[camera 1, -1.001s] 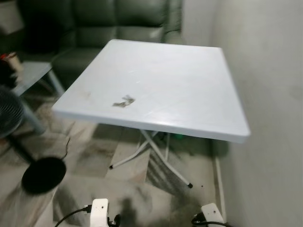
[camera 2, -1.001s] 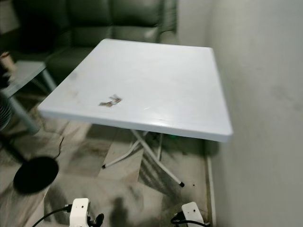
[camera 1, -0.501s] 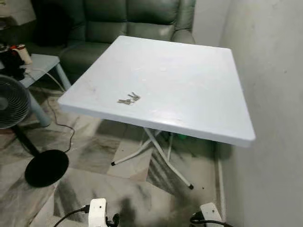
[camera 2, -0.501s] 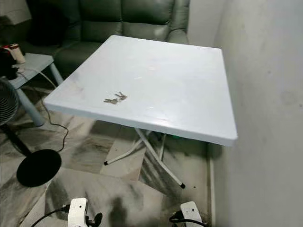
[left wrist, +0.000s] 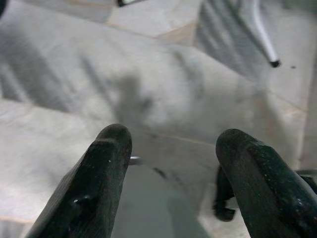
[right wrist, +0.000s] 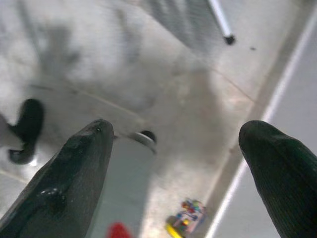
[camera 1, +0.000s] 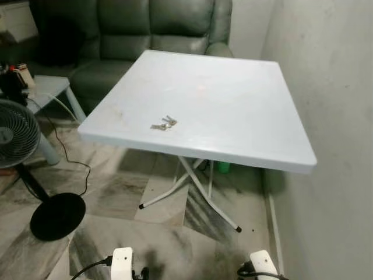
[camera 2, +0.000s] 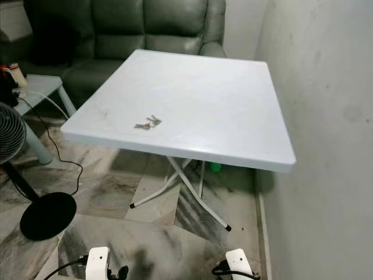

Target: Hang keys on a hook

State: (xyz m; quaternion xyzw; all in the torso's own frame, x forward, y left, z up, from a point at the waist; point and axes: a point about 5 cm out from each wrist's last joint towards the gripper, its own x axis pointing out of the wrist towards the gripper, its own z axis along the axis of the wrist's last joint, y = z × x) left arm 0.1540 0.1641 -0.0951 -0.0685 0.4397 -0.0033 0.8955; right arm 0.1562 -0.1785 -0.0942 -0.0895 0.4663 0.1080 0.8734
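1. The left gripper (left wrist: 171,173) hung low above the marbled floor (camera 1: 116,192), its two black fingers spread apart with nothing between them.
2. The right gripper (right wrist: 178,163) hung likewise over the floor beside the wall (camera 1: 332,116), fingers wide apart and empty.
3. In the head views the white wrist housings of both arms appeared at the lower edge, well short of the bench (camera 1: 245,111).
4. The keys (camera 1: 164,123) lay flat on the white bench top, close to its near edge and toward the robot's left, apart from anything else on the surface.
5. No hook could be made out in these views; its location could not be determined.
6. Surroundings: a standing fan (camera 1: 17,134) with its round black base and trailing cable to the left, a small side table (camera 1: 46,87) behind it, and a dark green sofa (camera 1: 145,29) beyond the bench.
7. Judged stage: approach; the keys were not yet grasped.
8. Risks:
   - The keys lay flat and thin; fingers closing on a hard top would likely skid over them or push them off the near edge.
   - A loose bunch could shift in the grasp, leaving the ring badly presented for hanging.
   - The fan cable on the floor could snag a foot during stepping.
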